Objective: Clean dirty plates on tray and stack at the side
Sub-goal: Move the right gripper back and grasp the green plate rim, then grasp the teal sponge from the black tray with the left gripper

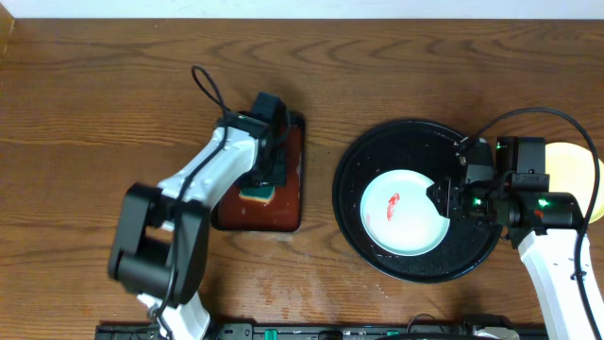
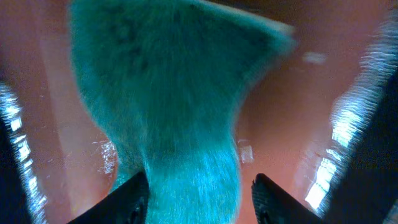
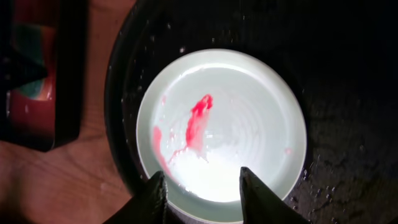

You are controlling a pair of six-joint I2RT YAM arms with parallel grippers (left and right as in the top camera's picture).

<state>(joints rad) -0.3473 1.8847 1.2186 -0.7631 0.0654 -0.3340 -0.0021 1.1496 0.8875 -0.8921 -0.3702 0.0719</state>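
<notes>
A pale mint-white plate point(image 1: 408, 229) point(image 3: 249, 106) lies flat inside the large round black tray point(image 1: 396, 146) point(image 3: 348, 74), a little left of and nearer than the tray's middle. It carries a red smear point(image 1: 393, 205) point(image 3: 199, 121) left of its centre, and in the right wrist view a thinner pink trail runs from the smear toward the rim. Pale specks like droplets dot the glossy tray around the plate. The right gripper point(image 1: 442, 196) point(image 3: 202, 196) sits at the plate's right edge, its two dark fingers moderately spread above the rim with nothing between them; they do not touch the plate. A pale yellow plate point(image 1: 574, 168) rests on the wooden table point(image 1: 94, 94) just right of the black tray, partly hidden by the right arm. To the left of the black tray and a little apart from it is a smaller rectangular reddish-brown tray point(image 1: 289, 203) point(image 2: 280, 93), with a teal-green sponge point(image 1: 257, 195) point(image 2: 168, 93) lying at its near end. The left gripper point(image 1: 266, 178) point(image 2: 199, 199) points down over this sponge. In the left wrist view its fingertips straddle the sponge's narrow end, one against the fuzzy teal surface, the other with a thin strip of tray showing beside it, so the jaws are parted around the sponge rather than pinching it.
</notes>
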